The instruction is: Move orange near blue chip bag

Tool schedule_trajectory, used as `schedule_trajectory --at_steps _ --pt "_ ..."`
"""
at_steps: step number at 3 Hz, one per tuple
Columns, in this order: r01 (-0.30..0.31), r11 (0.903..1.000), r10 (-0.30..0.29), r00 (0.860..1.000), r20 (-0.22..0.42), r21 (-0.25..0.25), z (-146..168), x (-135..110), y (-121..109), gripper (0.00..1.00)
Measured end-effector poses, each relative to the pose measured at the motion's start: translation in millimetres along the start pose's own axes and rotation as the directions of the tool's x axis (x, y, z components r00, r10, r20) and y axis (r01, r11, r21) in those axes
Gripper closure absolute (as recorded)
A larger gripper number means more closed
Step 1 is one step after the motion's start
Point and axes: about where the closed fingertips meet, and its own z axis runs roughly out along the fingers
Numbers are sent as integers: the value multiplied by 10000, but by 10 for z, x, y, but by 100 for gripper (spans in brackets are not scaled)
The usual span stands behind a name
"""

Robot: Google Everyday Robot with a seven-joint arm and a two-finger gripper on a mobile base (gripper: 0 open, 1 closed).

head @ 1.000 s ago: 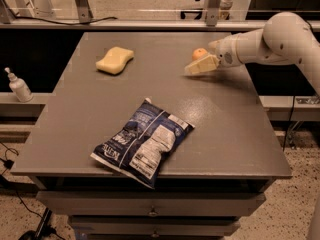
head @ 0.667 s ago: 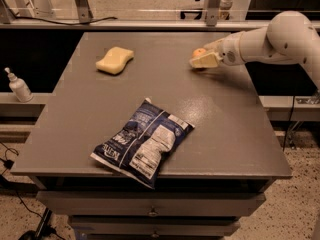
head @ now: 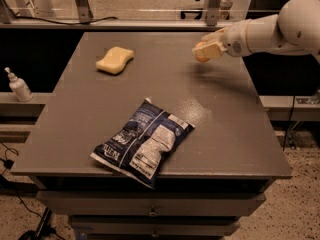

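Note:
The orange (head: pixel 200 57) is a small round fruit held between the pale fingers of my gripper (head: pixel 206 49), mostly covered by them. The gripper is shut on it and holds it a little above the far right part of the grey table (head: pixel 225 129); a faint shadow lies on the table below it. The white arm reaches in from the right. The blue chip bag (head: pixel 145 141) lies flat near the table's front edge, one corner hanging over it, well in front of and to the left of the gripper.
A pale yellow curved sponge (head: pixel 115 60) lies at the far left of the table. A small white pump bottle (head: pixel 19 86) stands on a lower ledge to the left. Metal frame legs stand behind the table.
The gripper has risen from the table surface with the orange in it. The bag and the sponge have not moved.

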Motion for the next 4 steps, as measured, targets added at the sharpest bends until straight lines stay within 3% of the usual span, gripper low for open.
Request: schedule_trajectory --at_steps 1,2,3,4 --pt "114 9973 -119 9999 -69 -724 -96 -101 258 100" --pt "101 9831 -167 9993 -347 -1825 -271 -36 623 100" --pt "-103 9533 -92 9980 -631 -3020 -464 168 1106 100" --pt "-193 9152 -46 9983 -584 -4026 -545 262 1564 100"
